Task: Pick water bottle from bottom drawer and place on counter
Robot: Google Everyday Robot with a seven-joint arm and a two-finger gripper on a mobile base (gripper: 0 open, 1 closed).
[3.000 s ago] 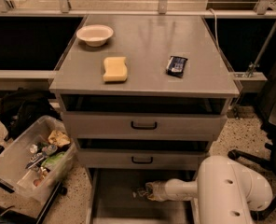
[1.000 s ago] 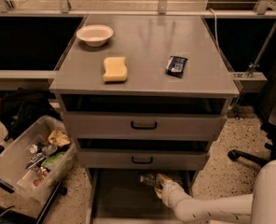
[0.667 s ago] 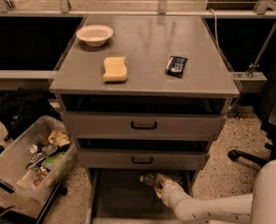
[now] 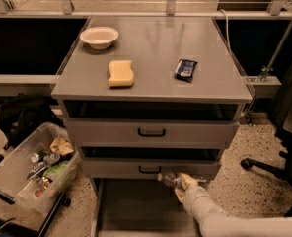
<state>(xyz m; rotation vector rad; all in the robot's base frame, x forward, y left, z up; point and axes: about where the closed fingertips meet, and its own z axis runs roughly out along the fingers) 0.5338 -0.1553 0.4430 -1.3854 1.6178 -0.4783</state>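
Our gripper (image 4: 184,183) is clamped on the water bottle (image 4: 168,178), which juts to its left, above the bottom drawer (image 4: 136,206). We should back clear of the drawer fronts (image 4: 111,131) behind it, then raise to the counter (image 4: 151,38) overhead.

The counter (image 4: 151,48) is smooth grey metal with a faint gloss. On it lie a smooth pale bowl (image 4: 99,36), a matt yellow foam sponge (image 4: 121,73) and a dark, shiny snack packet (image 4: 186,69). Below the counter, the bottom drawer (image 4: 136,206) is dull flat grey metal. Just above it, the pale matt gripper (image 4: 183,184) clasps the clear plastic water bottle (image 4: 169,179). Left of the counter, a translucent plastic bin (image 4: 18,174) sits on a speckled floor (image 4: 244,191).
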